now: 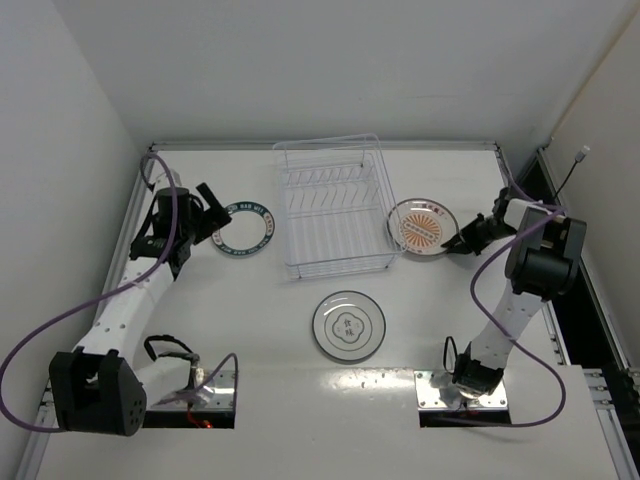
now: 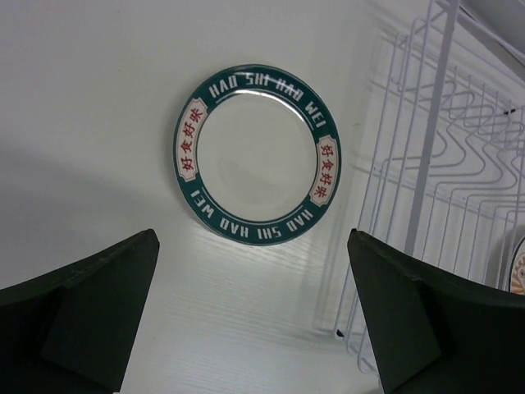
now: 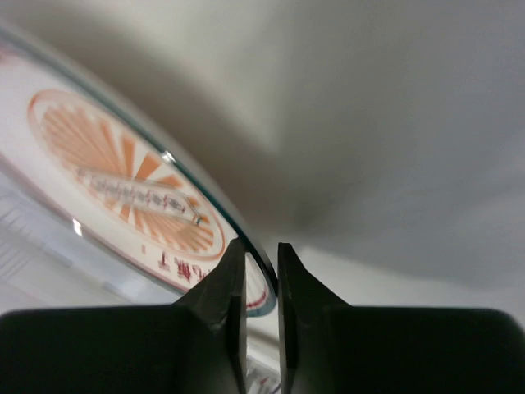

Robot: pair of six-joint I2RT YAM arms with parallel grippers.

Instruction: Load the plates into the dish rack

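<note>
Right gripper (image 3: 261,250) clamps the orange sunburst plate (image 3: 131,164) at its rim; left gripper (image 2: 253,238), fingers apart, hovers over the teal-rimmed plate (image 2: 254,156).

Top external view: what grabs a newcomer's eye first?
The white wire dish rack sits centrally, with no plates in it. At its right, the right gripper pinches the rim of the orange sunburst plate; at its left, the open left gripper hovers by the teal-rimmed plate.

A robotics lab cell: bare white walls (image 1: 60,140) box in a white table (image 1: 270,340) (cabled arms (image 1: 125,305) bolted on).
</note>
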